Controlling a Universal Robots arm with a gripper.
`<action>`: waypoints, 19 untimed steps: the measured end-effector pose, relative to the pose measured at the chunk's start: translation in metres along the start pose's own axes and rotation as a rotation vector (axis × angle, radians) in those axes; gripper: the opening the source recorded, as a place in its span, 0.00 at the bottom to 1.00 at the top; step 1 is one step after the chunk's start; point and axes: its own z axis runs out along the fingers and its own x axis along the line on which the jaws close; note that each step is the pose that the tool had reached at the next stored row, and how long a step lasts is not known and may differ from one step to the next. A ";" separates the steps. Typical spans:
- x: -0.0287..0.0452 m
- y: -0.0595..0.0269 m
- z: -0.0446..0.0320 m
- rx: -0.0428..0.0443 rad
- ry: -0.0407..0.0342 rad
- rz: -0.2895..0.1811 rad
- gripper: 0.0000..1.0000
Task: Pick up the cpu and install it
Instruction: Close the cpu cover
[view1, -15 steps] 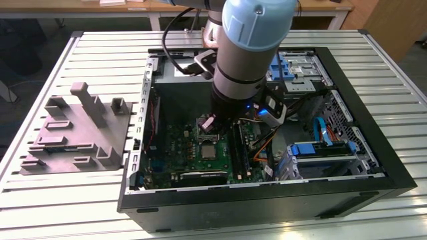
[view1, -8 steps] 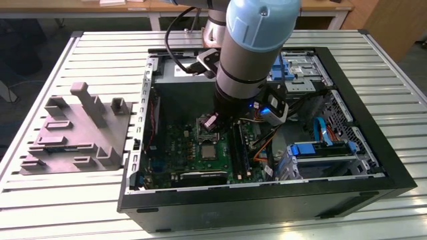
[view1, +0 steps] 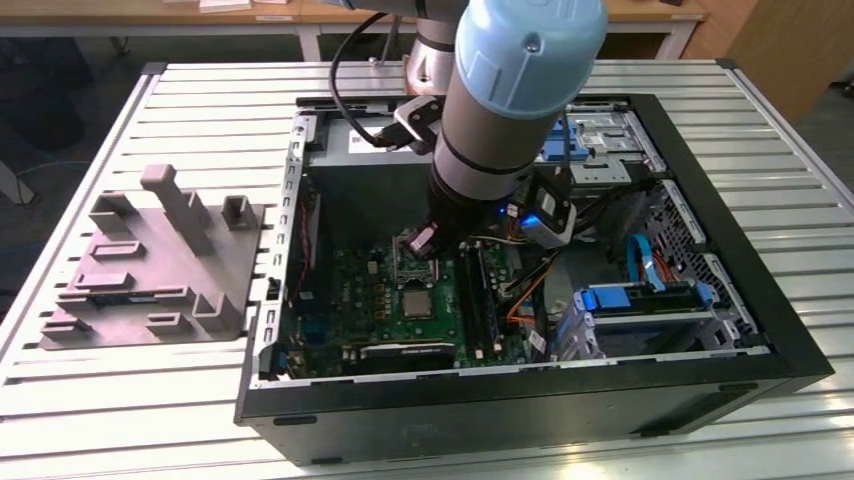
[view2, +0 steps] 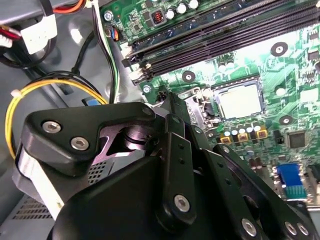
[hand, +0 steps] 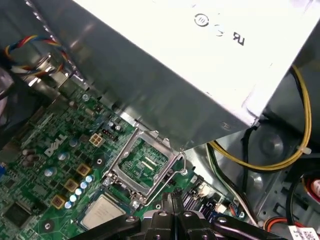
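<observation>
The cpu (view1: 418, 304) lies flat in its socket on the green motherboard (view1: 358, 290). It is square to the surround, and its pale metal top is bare in both wrist views. The silver socket frame (hand: 142, 162) is hinged open, just beside the chip at its twelve o'clock in the exterior view. The thin wire lever (hand: 181, 165) stands free at the frame's edge.

The gripper (hand: 173, 196) hangs low inside the computer case (view1: 534, 410), near the open frame and clear of the chip. In the first wrist view its fingers look pressed together with nothing between them.

The placing seems done, and the work now looks to be around the frame and lever. Doing it well probably means straight, vertical travel with no sideways drag across the chip, since a nudge could unseat it. The power supply housing (hand: 200, 60) overhangs the socket closely. The yellow cable (view2: 50, 87) loops near the wrist and could snag.

The case rests on a bench (view1: 200, 100) of pale slatted metal. A grey plastic fixture (view1: 147, 260) sits at the case's nine o'clock, apart from it. Light wooden tables (view1: 307, 15) stand at twelve o'clock, and a wooden panel (view1: 787, 50) at two o'clock.
</observation>
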 end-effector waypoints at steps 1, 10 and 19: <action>0.0001 0.0000 0.0003 0.0001 0.0015 -0.013 0.11; -0.0063 0.0077 0.0056 0.0079 -0.0070 -0.030 0.11; -0.0125 0.0130 0.0138 0.0098 -0.0100 -0.031 0.11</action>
